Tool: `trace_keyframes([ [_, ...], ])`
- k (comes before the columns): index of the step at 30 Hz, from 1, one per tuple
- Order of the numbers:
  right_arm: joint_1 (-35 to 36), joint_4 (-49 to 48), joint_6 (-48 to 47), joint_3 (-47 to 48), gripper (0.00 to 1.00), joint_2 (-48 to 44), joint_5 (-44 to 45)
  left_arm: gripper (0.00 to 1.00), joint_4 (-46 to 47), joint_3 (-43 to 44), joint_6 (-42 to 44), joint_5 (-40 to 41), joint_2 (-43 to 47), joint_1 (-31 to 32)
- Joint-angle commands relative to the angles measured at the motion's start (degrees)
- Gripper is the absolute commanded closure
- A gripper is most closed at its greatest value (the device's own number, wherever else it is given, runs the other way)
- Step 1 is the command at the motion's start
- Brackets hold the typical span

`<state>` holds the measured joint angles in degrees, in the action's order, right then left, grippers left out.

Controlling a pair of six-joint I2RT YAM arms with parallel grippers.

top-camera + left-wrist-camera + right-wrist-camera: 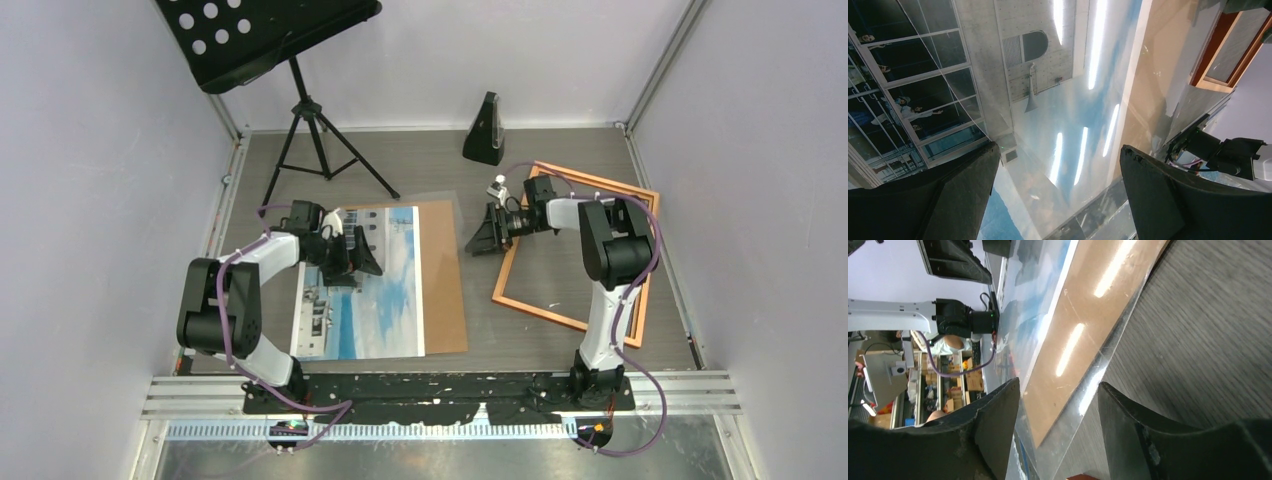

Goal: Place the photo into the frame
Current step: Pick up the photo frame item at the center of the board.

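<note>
Left gripper (350,255): jaws spread wide, empty, above photo (385,290).
Photo: flat on left part of backing board (445,290), apparently under clear sheet (1093,390).
Handling: likely thin, light, glossy, easily creased; pinch white border.
Right gripper (490,232): at board's right edge, jaws apart, straddling sheet edge.
Frame (560,318): right of board.

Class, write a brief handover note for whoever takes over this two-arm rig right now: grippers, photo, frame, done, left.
Left gripper: open, hovering over the photo, holding nothing.
Right gripper: open, fingers astride the clear sheet at its right edge, not gripping yet.
Photo lies flat on the brown backing board, seemingly under that sheet.
Frame lies empty, off to the right, apart from the photo.
Done: nothing framed.
Left: move the photo into the frame.
</note>
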<state>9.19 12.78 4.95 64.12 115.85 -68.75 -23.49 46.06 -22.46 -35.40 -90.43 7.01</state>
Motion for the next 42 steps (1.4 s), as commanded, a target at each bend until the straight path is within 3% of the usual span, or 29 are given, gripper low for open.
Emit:
trace_keyframes([
  [1,0.96,12.21,-10.67,6.03,0.36,2.53,-4.73,0.01,0.44,-2.2,2.16,3.4,-3.93,1.08],
  [9,1.0,28.02,-24.27,13.55,0.37,7.95,-4.11,0.01,0.36,-1.94,2.41,3.33,-4.47,1.08],
  [20,2.06,38.72,-28.39,23.7,0.39,14.6,5.38,0.01,0.54,-1.81,2.64,3.03,-4.18,1.08],
  [28,3.2,31.6,-20.14,21.33,0.36,12.39,15.32,0.01,0.54,-1.79,2.59,2.98,-4.5,1.23],
  [35,3.25,26.3,-12.57,17.86,0.28,10.83,23.23,0.01,0.48,-1.81,2.66,3.03,-4.58,1.34],
  [42,3.19,22.79,-8.55,15.85,0.21,10.06,24.44,0.01,0.46,-1.85,2.69,3.07,-4.37,1.34],
])
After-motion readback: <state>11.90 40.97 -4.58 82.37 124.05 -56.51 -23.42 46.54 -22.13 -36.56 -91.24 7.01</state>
